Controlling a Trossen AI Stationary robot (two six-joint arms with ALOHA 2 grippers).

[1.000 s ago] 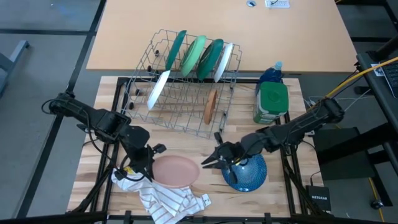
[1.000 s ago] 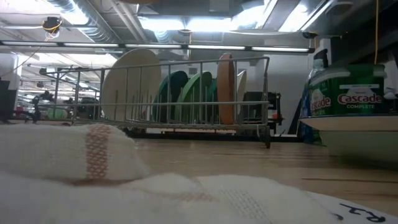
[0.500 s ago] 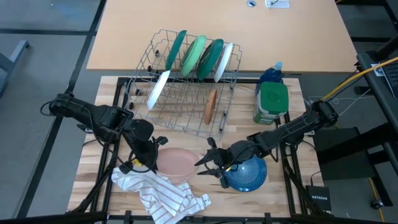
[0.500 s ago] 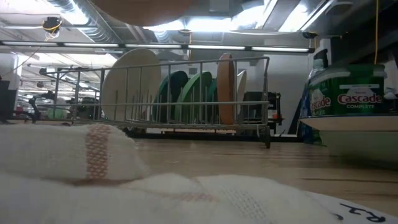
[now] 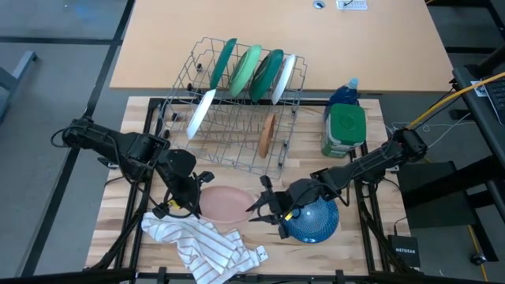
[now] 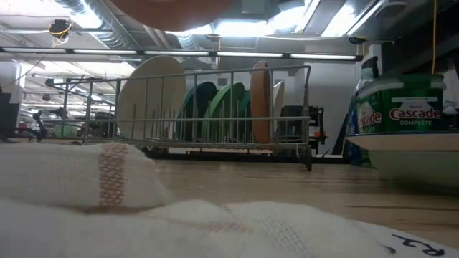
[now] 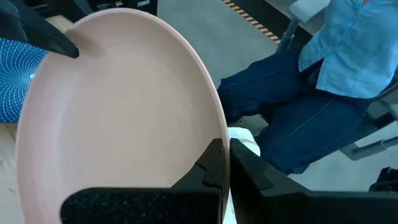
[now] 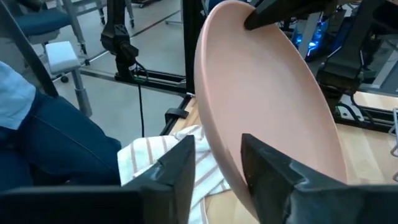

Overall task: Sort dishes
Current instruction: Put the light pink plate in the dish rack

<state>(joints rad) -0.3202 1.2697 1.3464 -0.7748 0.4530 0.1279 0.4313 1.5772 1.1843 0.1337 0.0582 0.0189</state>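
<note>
- Pink plate [image 5: 227,204] looks light, stiff, slick plastic; I'd judge the thin rim the only sound hold.
- Smooth, round, shallow, matte pink.
- It's lifted off the table, tilted, between the arms, above the striped cloth [image 5: 201,244].
- Left gripper [image 7: 225,163] clamped on its rim.
- Right gripper [image 8: 217,163] fingers apart, straddling the opposite edge.

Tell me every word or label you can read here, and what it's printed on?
"Cascade COMPLETE": on the green-lidded container at the table's right.
"NETGEAR": on the black box below the table's right edge.
Handwritten marks on the cloth: unreadable.
Blue bottle: label too small to read.
</note>
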